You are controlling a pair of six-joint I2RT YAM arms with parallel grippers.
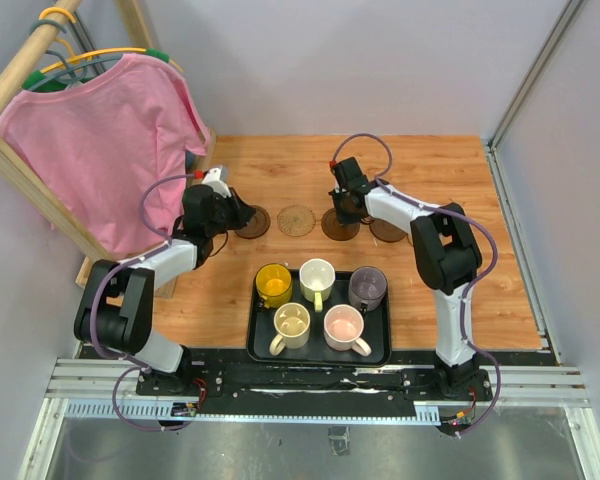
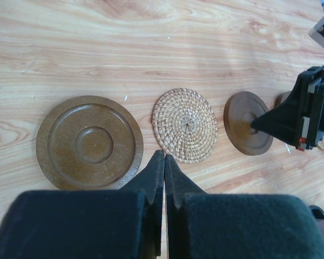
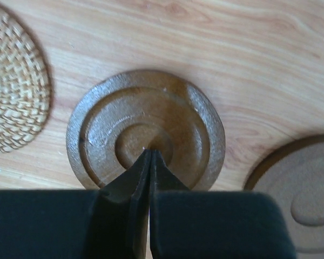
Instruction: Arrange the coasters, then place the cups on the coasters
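Behind my grippers, the black rectangular tray (image 1: 318, 359) holds all five small handled mugs (image 1: 317, 275), parked until the row ahead is spaced. My right gripper (image 3: 149, 155), pinched closed, presses its tips on the centre of a dark brown ringed wooden coaster (image 3: 146, 116), probably to slide it. My closed left gripper (image 2: 164, 156) sits just short of a tan woven coaster (image 2: 184, 125).

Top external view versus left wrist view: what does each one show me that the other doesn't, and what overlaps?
Only top external: the black tray holding five cups, and the pink shirt. Only left wrist: the left gripper, shut, close up by the woven coaster, and the ring carving on the dark coaster beside it. Both: those two coasters, plus a second dark coaster with the right gripper at its centre.
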